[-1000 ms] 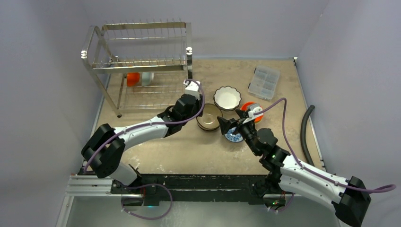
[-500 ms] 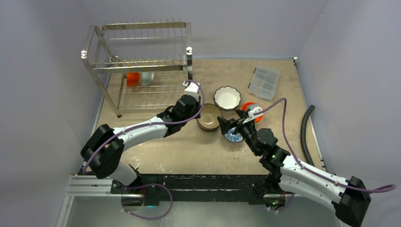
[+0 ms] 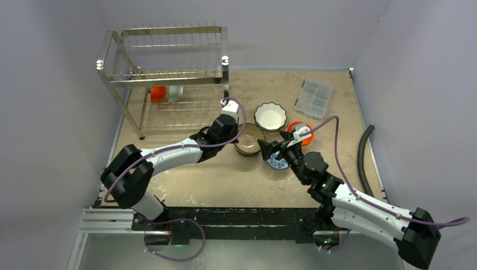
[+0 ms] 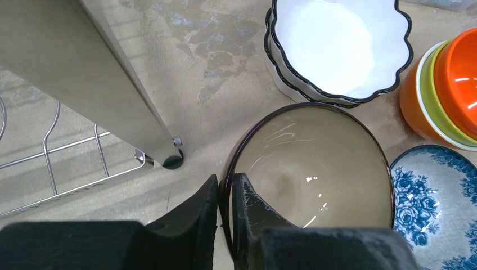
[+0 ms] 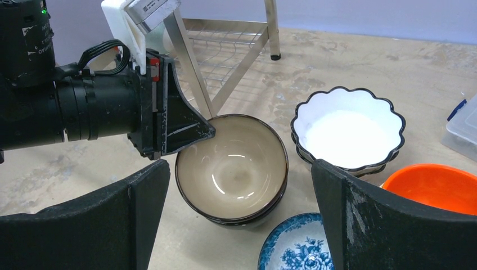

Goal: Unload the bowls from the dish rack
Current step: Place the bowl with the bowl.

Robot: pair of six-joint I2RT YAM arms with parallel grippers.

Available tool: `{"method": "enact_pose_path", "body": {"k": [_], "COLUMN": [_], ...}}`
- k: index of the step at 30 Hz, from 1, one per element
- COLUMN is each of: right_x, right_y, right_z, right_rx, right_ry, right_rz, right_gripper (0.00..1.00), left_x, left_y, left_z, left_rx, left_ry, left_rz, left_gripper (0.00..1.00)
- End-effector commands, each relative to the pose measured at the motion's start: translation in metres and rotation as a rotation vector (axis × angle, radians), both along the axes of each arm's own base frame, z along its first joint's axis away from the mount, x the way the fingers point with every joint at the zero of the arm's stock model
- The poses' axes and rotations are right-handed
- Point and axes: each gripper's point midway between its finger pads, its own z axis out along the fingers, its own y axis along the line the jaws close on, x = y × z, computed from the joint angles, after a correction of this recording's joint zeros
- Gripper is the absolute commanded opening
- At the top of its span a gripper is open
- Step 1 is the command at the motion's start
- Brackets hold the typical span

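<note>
The left end effector (image 4: 225, 216) pinches the tan bowl (image 4: 315, 169) by its rim.
The bowl sits on the surface (image 3: 225, 177) just beside the dish rack (image 3: 169, 79); the right end effector (image 5: 236, 180) hangs nearby, spread wide, holding nothing.

Glossy glazed tan bowl (image 4: 315, 169), shiny polished steel dish rack (image 4: 84, 56), matt, rough-looking mottled tabletop (image 4: 225, 56).

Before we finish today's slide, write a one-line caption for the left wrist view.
Left tool grips the rim of the tan bowl, beside the dish rack, white scalloped bowls beyond.
</note>
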Motion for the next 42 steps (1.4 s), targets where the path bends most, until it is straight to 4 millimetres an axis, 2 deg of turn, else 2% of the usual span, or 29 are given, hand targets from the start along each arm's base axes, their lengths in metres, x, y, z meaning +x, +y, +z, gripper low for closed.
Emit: {"method": "enact_pose_path", "body": {"k": [1, 6, 13, 22, 27, 30, 35, 39, 42], "right_x": [0.004, 0.004, 0.004, 0.003, 0.004, 0.004, 0.005, 0.007, 0.012], "right_y": [0.002, 0.003, 0.004, 0.005, 0.008, 0.010, 0.015, 0.026, 0.037], "right_z": [0.022, 0.021, 0.020, 0.019, 0.019, 0.019, 0.021, 0.023, 0.023], "right_rx": [0.051, 0.045, 0.045, 0.042, 0.033, 0.027, 0.022, 0.020, 0.009], "right_ry": [-0.037, -0.033, -0.031, -0.028, -0.026, -0.025, -0.025, -0.030, -0.031], "right_rz": [-0.010, -0.007, -0.003, 0.002, 0.013, 0.022, 0.038, 0.067, 0.092], "right_gripper": [0.99, 0.99, 0.99, 0.99, 0.99, 0.99, 0.99, 0.99, 0.99], "left_x": [0.005, 0.003, 0.000, -0.001, -0.004, -0.005, -0.005, -0.006, -0.005], "left_y": [-0.012, -0.020, -0.028, -0.023, -0.021, -0.017, -0.004, 0.014, 0.034], "left_z": [0.015, 0.009, 0.004, 0.001, 0.006, 0.016, 0.031, 0.040, 0.043], "left_rx": [-0.037, -0.058, -0.096, -0.082, -0.080, -0.089, -0.088, -0.087, -0.080], "left_ry": [-0.023, 0.001, 0.030, 0.054, 0.052, 0.030, -0.012, -0.043, -0.063], "left_rz": [-0.018, -0.046, -0.082, -0.086, -0.089, -0.078, -0.046, -0.005, 0.050], "left_gripper": [0.10, 0.00, 0.00, 0.01, 0.19, 0.29, 0.41, 0.47, 0.55]}}
